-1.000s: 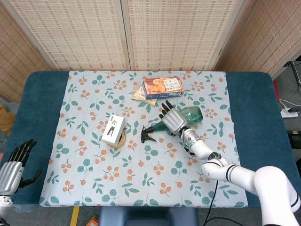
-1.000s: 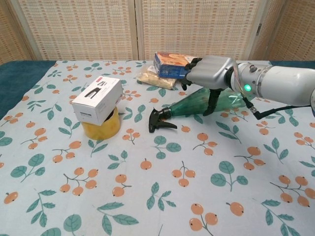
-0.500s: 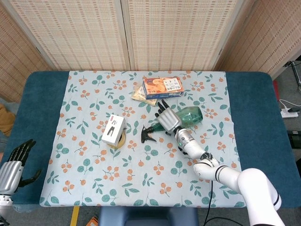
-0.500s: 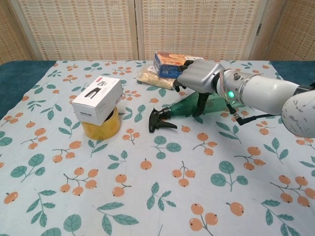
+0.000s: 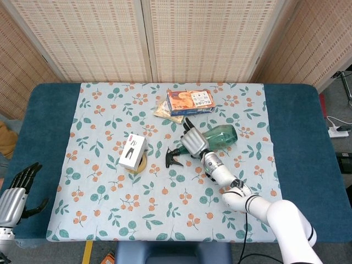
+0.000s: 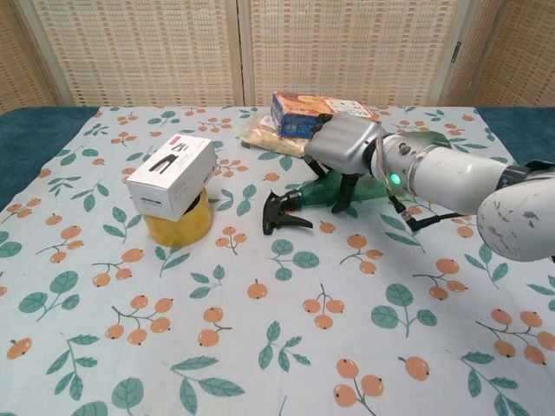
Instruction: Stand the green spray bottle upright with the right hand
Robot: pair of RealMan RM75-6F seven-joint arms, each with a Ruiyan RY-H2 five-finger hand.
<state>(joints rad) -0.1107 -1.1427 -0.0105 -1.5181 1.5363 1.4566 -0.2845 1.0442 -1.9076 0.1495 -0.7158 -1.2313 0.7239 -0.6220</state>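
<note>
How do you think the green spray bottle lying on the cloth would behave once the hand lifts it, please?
The green spray bottle lies on its side and looks round-bodied, so it may roll if nudged. Its translucent plastic suggests it is light and fairly stiff, and possibly slick under the right hand above it. The black trigger head at one end could swing it off balance.

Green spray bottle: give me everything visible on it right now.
The green spray bottle lies on its side on the floral tablecloth, clear green plastic body toward the table's right, black trigger nozzle pointing left. The right robot hand is spread over its neck and shoulder, fingers reaching down around it; whether they grip cannot be told. The orange snack box sits just behind it.
</note>
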